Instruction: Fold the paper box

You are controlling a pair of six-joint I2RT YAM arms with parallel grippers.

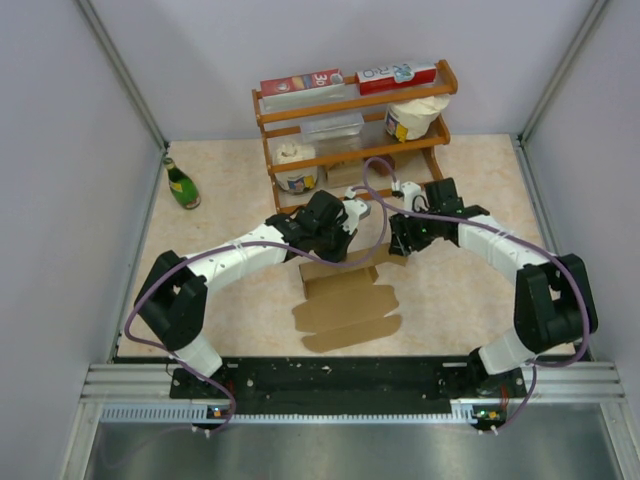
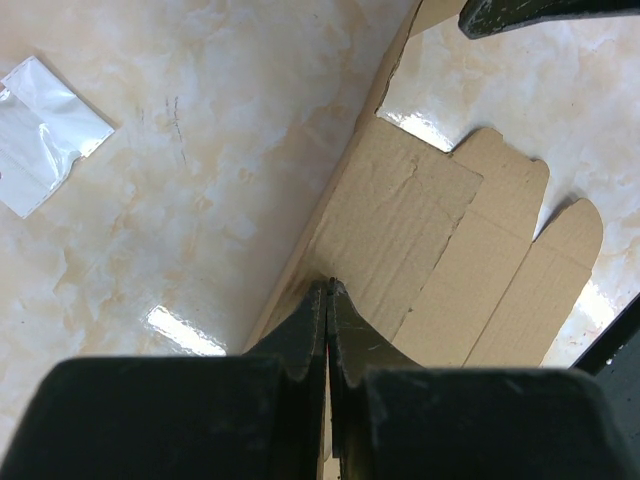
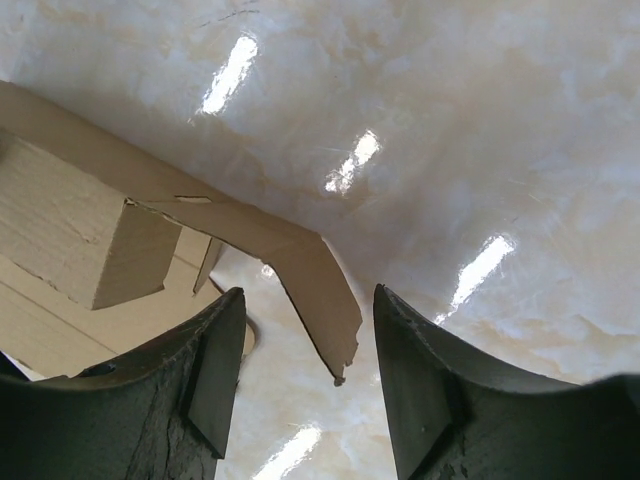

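The paper box [image 1: 345,305] is a flat brown die-cut cardboard sheet on the table between my arms, with its far part raised. My left gripper [image 1: 347,228] is at the sheet's far edge. In the left wrist view the left gripper [image 2: 330,285] is shut, its tips against a raised cardboard panel [image 2: 400,220]. My right gripper [image 1: 400,240] is at the sheet's far right corner. In the right wrist view the right gripper [image 3: 308,292] is open, with a pointed cardboard flap [image 3: 315,275] hanging between the jaws without touching them.
A wooden rack [image 1: 350,110] stands at the back with two red printed cartons [image 1: 300,82] on top and tubs on its shelves. A green bottle [image 1: 182,185] stands at the left wall. A white plastic scrap [image 2: 40,135] lies on the marble table.
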